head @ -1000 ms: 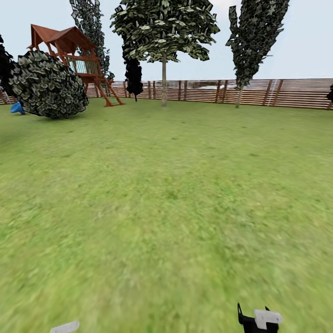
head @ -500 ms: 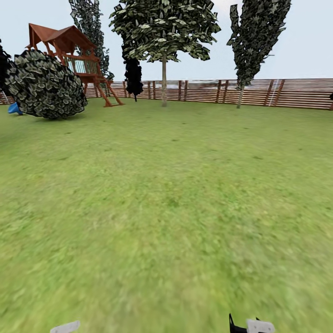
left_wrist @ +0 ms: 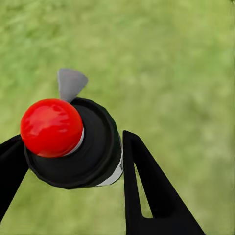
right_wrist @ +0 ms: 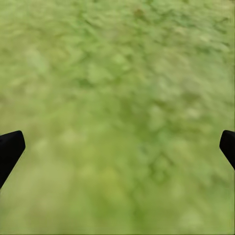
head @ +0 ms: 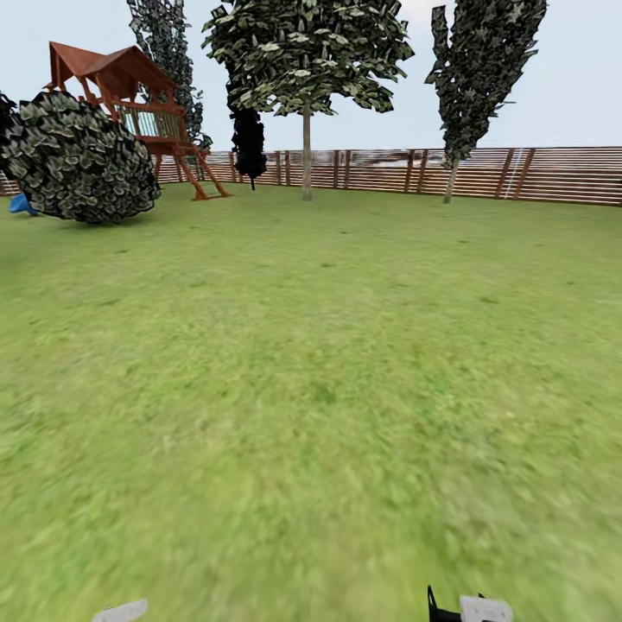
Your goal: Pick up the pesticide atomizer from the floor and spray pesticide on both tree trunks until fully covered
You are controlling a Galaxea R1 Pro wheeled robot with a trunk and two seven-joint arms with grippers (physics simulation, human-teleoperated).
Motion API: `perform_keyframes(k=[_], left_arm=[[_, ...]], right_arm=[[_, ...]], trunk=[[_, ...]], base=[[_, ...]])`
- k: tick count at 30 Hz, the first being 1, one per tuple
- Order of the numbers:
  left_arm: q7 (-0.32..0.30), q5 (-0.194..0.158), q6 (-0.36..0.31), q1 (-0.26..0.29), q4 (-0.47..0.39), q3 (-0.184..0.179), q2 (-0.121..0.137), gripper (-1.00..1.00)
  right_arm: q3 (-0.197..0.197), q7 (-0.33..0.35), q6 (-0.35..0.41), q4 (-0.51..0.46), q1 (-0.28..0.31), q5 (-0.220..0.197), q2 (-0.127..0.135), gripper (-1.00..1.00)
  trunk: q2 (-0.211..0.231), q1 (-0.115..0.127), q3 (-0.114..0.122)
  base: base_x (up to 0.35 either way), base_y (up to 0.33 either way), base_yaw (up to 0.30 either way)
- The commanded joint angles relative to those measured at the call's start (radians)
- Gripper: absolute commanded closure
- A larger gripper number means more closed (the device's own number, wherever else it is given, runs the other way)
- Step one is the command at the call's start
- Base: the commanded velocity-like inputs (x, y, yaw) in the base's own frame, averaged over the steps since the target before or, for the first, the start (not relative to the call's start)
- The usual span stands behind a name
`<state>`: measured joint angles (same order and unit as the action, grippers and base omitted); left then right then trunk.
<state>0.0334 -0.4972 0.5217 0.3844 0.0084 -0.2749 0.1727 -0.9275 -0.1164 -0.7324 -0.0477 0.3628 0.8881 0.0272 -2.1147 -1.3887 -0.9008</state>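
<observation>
Your left pincer point(left_wrist: 68, 161) pinches the pesticide atomizer point(left_wrist: 73, 142), one black finger on each flank of the black body, and the red nozzle top point(left_wrist: 51, 127) faces back toward the wrist camera and stays free to spray. In the head view a pale sliver at about 7 o'clock marks the left arm point(head: 121, 612); the bottle itself cannot be made out there.

Your right pincer point(right_wrist: 117, 147) is spread wide, its two fingertips at opposite edges of the wrist view with only lawn between them, and it carries nothing. Its tip point(head: 471, 609) shows at about 5 o'clock in the head view.

Both arms sit low, probably so that the outlook across the grass lawn point(head: 328, 363) stays open while you drive.

The nearer candidate tree point(head: 307, 60) stands at 12 o'clock, its straight tree trunk point(head: 306, 154) just in front of the wooden fence point(head: 518, 173), well apart from you. A second pale trunk point(head: 450, 180) rises at about 1 o'clock under a narrower crown; whether it is the other target cannot be settled from here. The round bush point(head: 82, 160) and the playhouse point(head: 130, 95) at 10 to 11 o'clock are not task things.

Judgement: pickup is done, spraying not yet begun; the approach is the step in hand.
</observation>
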Motion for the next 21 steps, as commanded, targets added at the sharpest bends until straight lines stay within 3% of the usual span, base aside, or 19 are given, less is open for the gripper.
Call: perform_keyframes(k=[1,21], left_arm=[[0.003,-0.003,0.003,0.001,0.001,-0.009,0.001,1.00],[0.003,-0.003,0.003,-0.010,0.001,-0.008,0.007,1.00]], right_arm=[[-0.002,-0.009,-0.002,0.002,0.001,0.011,0.000,-1.00],[-0.002,-0.010,-0.002,0.002,0.001,0.011,0.000,-1.00]], trunk=[[0.000,0.000,-0.001],[0.000,0.000,-0.001]], base=[[0.338,0.000,0.000],[0.338,0.000,0.000]])
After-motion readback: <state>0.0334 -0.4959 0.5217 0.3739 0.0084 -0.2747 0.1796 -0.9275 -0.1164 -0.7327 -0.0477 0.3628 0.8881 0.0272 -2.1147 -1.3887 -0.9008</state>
